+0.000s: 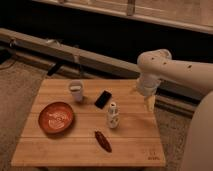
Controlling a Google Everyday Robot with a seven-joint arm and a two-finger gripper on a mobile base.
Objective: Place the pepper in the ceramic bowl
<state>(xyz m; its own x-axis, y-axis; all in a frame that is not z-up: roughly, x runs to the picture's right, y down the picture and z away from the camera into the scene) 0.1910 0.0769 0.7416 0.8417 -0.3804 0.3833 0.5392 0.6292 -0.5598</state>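
APPROACH AND PICK: PEPPER

**Status.** The gripper [149, 104] hangs from the bent arm over the right edge of the table [135, 147], fingers pointing down. It is spread wide and holds nothing.

**Positions from the gripper**
- The pepper [103, 141] lies flat on the table, below the gripper, to its left in view and nearer the camera. Its long axis runs at a slant.
- The bowl [56, 117] sits further left, past the pepper and apart from it. It holds nothing.
- A bottle [113, 115] stands upright between the gripper and the bowl, near the pepper's far end.
- A cup [76, 91] and a phone [103, 99] lie left of the gripper toward the far edge, away from the likely path.

**Step in hand (judged).** The gripper is standing still, before the approach to the pepper. No part of the task is done yet.

**Procedure**
1. Travel at height toward the pepper and pass on the camera side of the bottle.
2. Turn the wrist so the fingers straddle the pepper across its narrow width, at mid-length.
3. Descend until the fingertips are just above the wood, then close.
4. Lift clear before moving left to the bowl.

**Caution.** The pepper is slender and low, so a high or off-centre grip will likely miss it or roll it. A sideways descent may knock the bottle over.
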